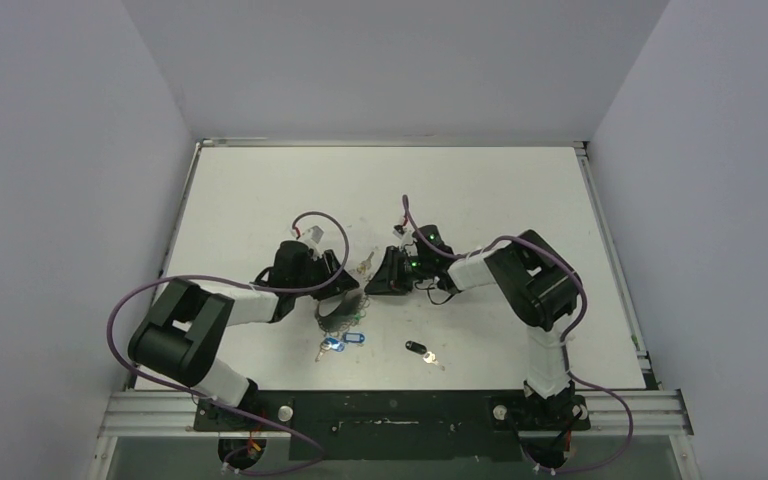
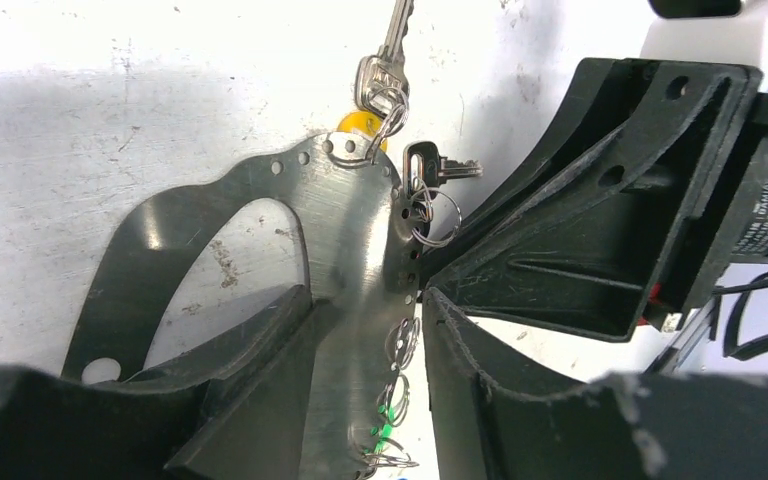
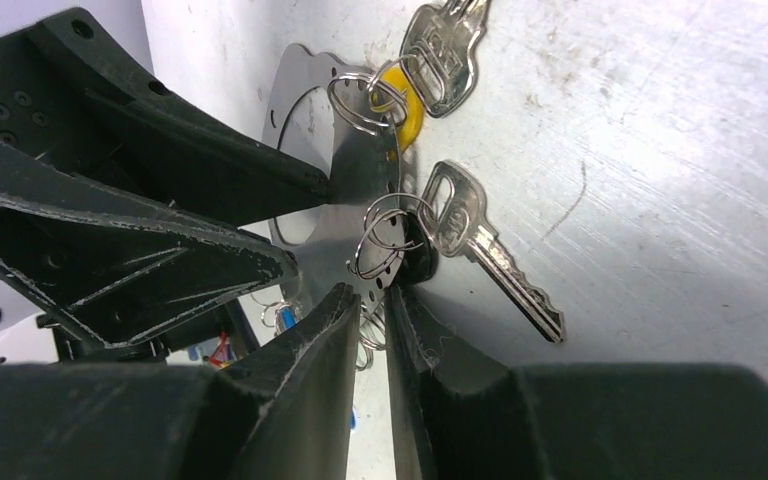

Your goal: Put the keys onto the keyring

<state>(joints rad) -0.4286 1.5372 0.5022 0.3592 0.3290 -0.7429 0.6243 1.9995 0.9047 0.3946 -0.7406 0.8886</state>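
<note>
**Some keys on, at least one loose on the bench**

Left wrist view: the keyring (image 2: pixel 345 240), a flat silvery metal plate with a big cut-out and a row of small edge holes, sits between the partly open fingers of the left hand (image 2: pixel 365 310). A silver key with a round yellow tag (image 2: pixel 380 85) hangs from a top hole by a split ring. Further down the edge are several small wire rings (image 2: pixel 395 395), one with a scrap of green. The right hand (image 2: pixel 428 278) meets the plate's edge beside a second silver key (image 2: pixel 430 165).

Right wrist view: the right hand is nearly closed, with the plate's edge and that key's split ring (image 3: pixel 385 235) in the narrow gap. Whether this ring is fully through its hole I cannot tell.

Top view: on the white bench (image 1: pixel 460 190), blue-tagged keys (image 1: pixel 348 341) lie just beside the keyring's near end; whether they are attached is unclear. A black-headed key (image 1: pixel 418 349) lies well apart, plainly not yet on. My judgement: past halfway, with the current key and the black one left.
</note>
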